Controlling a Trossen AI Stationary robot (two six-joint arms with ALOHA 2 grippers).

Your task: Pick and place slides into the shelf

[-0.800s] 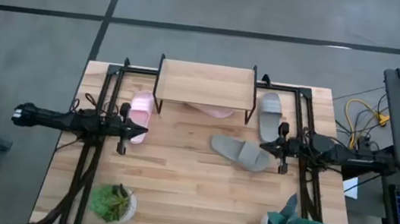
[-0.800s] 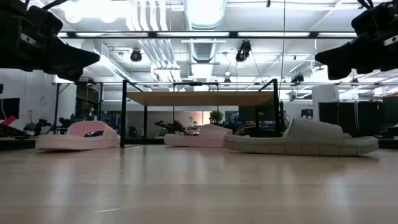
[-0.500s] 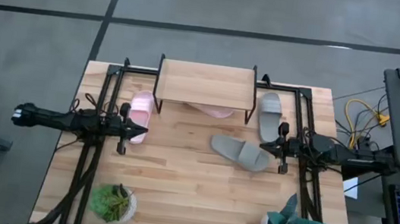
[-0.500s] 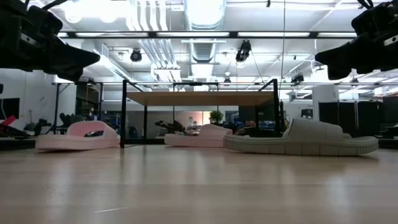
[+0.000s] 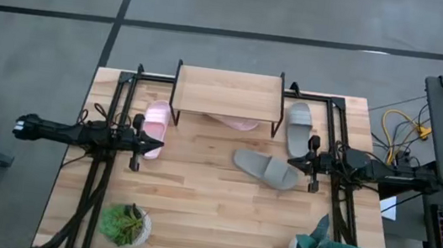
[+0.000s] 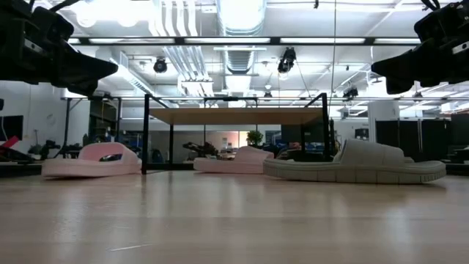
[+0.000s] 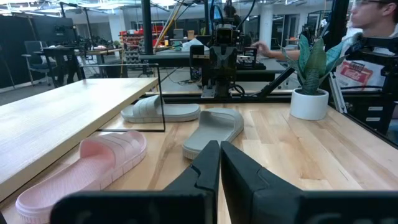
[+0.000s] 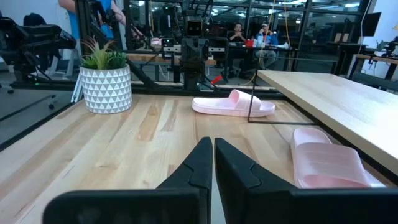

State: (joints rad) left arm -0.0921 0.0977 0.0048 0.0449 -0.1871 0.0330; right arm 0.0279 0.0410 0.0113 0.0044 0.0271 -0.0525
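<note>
Nothing on the table has shifted since the earlier frames; both arms hang where they were and all four sandals lie in the same spots.

Seen from above, the small low shelf with the light plank top and thin black legs (image 5: 228, 94) stands at the upper middle of the frame. One soft pink foam slide with a ribbed strap (image 5: 234, 123) lies mostly tucked under the plank, only its edge poking out below, so I would count that one as placed or nearly so. The other pink slide (image 5: 156, 120) sits outside the shelf's left legs. One pale grey foam slide (image 5: 297, 127) lies just outside the right legs, and the second grey slide (image 5: 268, 169) rests at an angle in the middle of the table, lower right of the shelf.

So by my reckoning three slides are left to shelve.

Over at the left of the frame the left gripper (image 5: 151, 142) hovers above the table, over the lower half of the outer pink slide, jaws pressed together and empty. At the right, the right gripper (image 5: 294, 160) hangs close to the angled grey slide, likewise closed tight on nothing.
</note>
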